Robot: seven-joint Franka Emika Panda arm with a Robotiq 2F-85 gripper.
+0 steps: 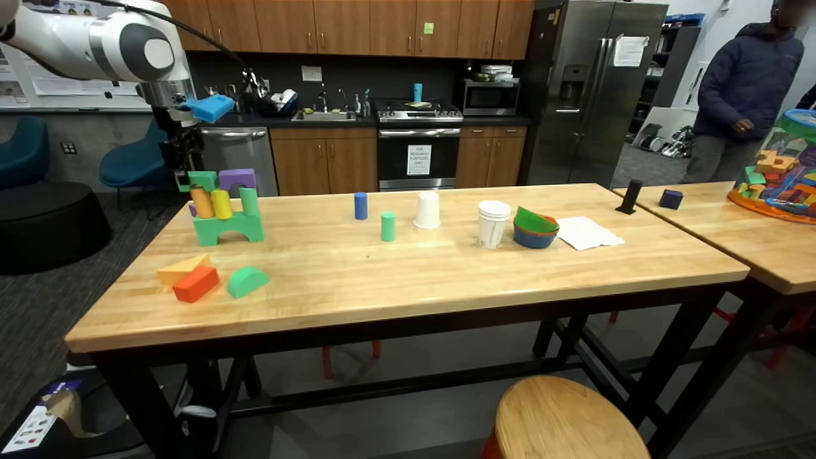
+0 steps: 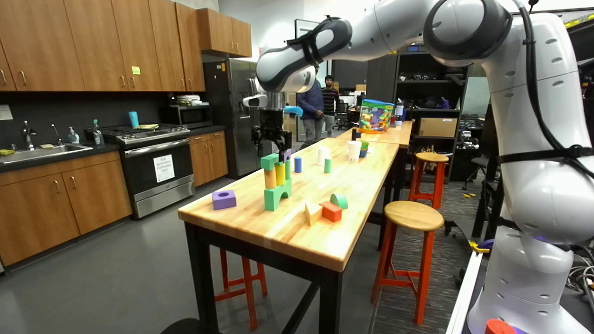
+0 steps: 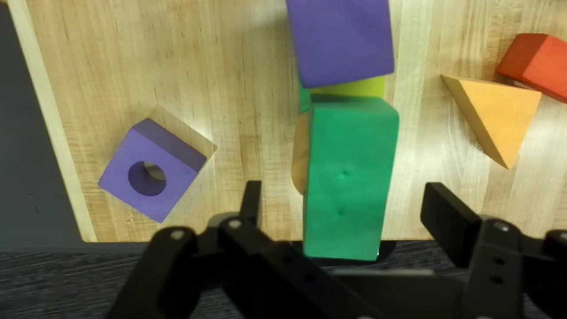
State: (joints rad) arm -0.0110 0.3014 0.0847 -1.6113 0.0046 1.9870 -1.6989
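Note:
My gripper is open and empty. In both exterior views it hovers just above a block tower. In the wrist view its fingers stand apart on either side of the tower's green top block, with gaps. The tower has a green arch base, an orange cylinder, a yellow cylinder and a green pillar. A purple arch lies on top beside the green block. A purple block with a round hole lies apart on the table, mostly hidden behind the tower in an exterior view.
An orange wedge, a red block and a green half-disc lie nearby. Farther along stand a blue cylinder, a green cylinder, white cups and bowls. The table edge is close.

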